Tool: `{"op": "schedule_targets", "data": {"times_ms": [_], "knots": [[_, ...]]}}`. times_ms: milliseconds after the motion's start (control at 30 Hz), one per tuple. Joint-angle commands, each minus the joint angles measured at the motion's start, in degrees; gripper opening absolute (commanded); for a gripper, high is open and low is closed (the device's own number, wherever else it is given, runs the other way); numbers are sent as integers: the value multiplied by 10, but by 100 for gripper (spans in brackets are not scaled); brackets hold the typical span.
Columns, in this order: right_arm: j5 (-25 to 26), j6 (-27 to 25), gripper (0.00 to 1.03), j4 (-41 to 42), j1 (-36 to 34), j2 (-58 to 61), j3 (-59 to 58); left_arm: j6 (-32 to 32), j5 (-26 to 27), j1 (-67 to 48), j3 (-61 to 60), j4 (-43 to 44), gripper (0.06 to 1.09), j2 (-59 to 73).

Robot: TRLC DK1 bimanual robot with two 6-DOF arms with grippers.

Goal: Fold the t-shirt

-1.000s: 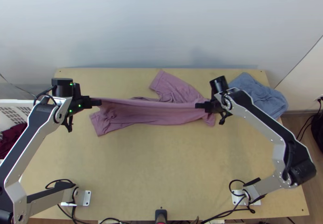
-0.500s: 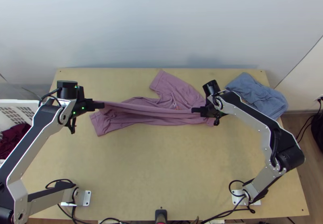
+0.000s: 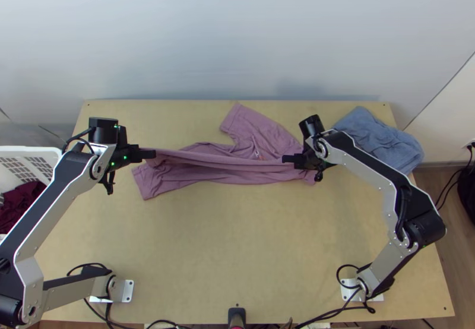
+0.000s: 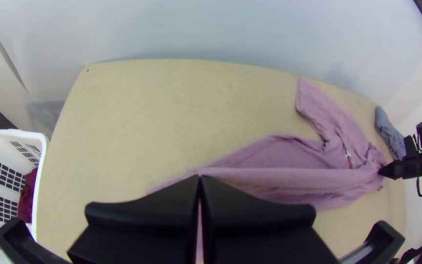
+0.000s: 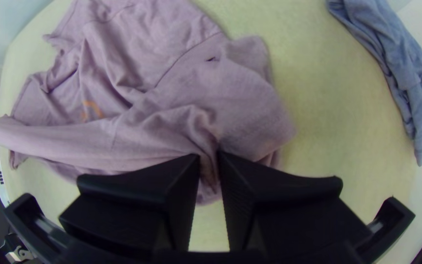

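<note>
The pink-purple t-shirt [image 3: 254,177] lies partly bunched on the table, one edge lifted and stretched between both grippers. My left gripper [image 3: 153,153] is shut on the cloth's left end; in the left wrist view the left gripper [image 4: 200,179] has its fingertips together at the end of the t-shirt [image 4: 289,178]. At the other end my right gripper [image 3: 286,158] is shut on the cloth. Seen in the right wrist view, the right gripper [image 5: 209,159] pinches a gathered fold of the t-shirt [image 5: 137,142], and a sleeve flares out beside the fingers. The held edge sags slightly between them.
A crumpled blue-grey cloth [image 3: 379,140] lies at the table's far right corner. Left of the table stands a white basket [image 3: 28,152] with dark red cloth [image 3: 21,205] inside. Bare table [image 3: 228,252] stretches in front of the t-shirt.
My left gripper has moved a little to the right and my right gripper slightly left, both still holding the cloth. The stretched edge has slackened, and an orange mark has come into sight behind it.
</note>
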Motion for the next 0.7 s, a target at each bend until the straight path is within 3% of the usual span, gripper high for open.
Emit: {"op": "schedule_targets", "data": {"times_ms": [0, 167, 300, 667], "knots": [[0, 2, 25, -6, -5, 2, 11, 0, 0, 0, 0, 1, 10, 3], [0, 2, 25, -12, -9, 1, 21, -1, 1, 0, -6, 1, 10, -1], [0, 0, 5, -13, -11, 0, 26, -1, 0, 0, -8, 1, 10, -3], [0, 4, 3, -22, -22, -37, 64, -1, 0, 8, 20, -1, 10, -6]]}}
